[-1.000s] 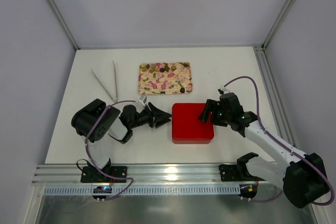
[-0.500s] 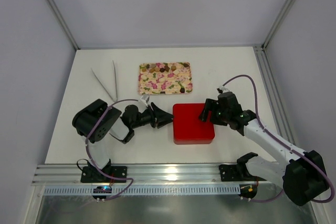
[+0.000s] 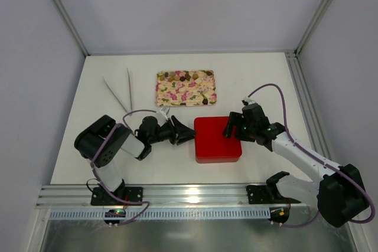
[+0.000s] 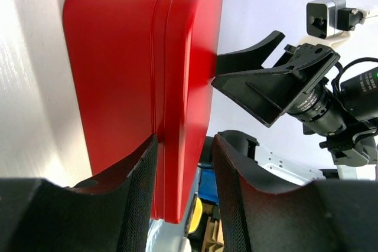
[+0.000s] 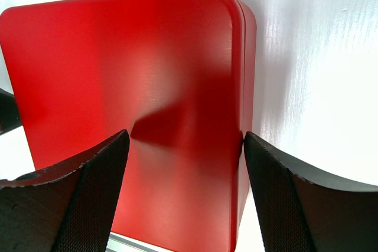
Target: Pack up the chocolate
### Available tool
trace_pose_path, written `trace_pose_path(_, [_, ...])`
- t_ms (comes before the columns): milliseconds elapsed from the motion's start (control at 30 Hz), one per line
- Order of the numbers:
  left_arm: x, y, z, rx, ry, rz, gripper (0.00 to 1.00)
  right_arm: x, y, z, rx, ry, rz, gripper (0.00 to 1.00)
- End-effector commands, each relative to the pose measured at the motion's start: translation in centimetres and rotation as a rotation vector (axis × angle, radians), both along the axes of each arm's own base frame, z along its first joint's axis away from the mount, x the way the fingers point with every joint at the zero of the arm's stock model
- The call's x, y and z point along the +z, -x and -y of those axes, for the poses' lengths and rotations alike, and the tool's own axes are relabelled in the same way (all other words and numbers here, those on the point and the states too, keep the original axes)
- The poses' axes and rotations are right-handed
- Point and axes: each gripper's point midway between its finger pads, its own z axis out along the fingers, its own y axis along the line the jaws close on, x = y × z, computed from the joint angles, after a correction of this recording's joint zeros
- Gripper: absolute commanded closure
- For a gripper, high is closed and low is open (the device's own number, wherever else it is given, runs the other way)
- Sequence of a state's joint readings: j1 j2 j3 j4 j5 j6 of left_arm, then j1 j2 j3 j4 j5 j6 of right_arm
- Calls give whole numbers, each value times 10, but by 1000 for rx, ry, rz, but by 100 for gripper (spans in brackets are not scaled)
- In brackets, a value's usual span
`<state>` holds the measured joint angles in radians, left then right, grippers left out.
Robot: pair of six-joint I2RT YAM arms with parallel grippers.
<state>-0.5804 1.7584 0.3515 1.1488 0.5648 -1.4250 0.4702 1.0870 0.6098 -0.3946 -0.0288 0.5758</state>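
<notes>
Red box (image 3: pixel 217 138), lid on, is flanked at 9 o'clock by the left gripper (image 3: pixel 188 134), jaws astride its edge, grip unclear, and at 3 by the wide-open right gripper (image 3: pixel 229 128); the chocolate (image 3: pixel 180 77) lies on the tray (image 3: pixel 186 94) at 11 o'clock.

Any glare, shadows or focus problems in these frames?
Top external: even light, with a glare spot on the front rail. Left wrist: streaky glare on the table beside the red box. Right wrist: dark shadow patch mid-box, and table sheen at right.
</notes>
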Motion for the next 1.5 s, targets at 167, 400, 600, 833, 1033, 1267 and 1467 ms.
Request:
trace_pose_path(167, [-29,9,0,-49,-201,-19,56,11,-10,-10,22,-12,40,21])
trace_pose_path(400, [-29,10,-11,-54,-333,-23,50,10,-10,-11,31,-6,37,20])
trace_pose_path(600, [-20,7,-12,-64,-373,-8,49,6,-11,-13,28,-9,29,21])
trace_pose_path(833, [-33,12,-15,-83,-419,-43,50,4,-9,-13,37,-7,23,20])
trace_pose_path(1033, [-58,19,-23,-89,-495,-100,53,-4,-5,-12,45,-1,6,18])
trace_pose_path(1267, [-80,25,-32,-92,-561,-155,56,-17,6,-13,47,-31,-19,17])
trace_pose_path(1467, [-96,33,-39,-90,-597,-191,58,-38,25,-11,41,-59,-66,17])
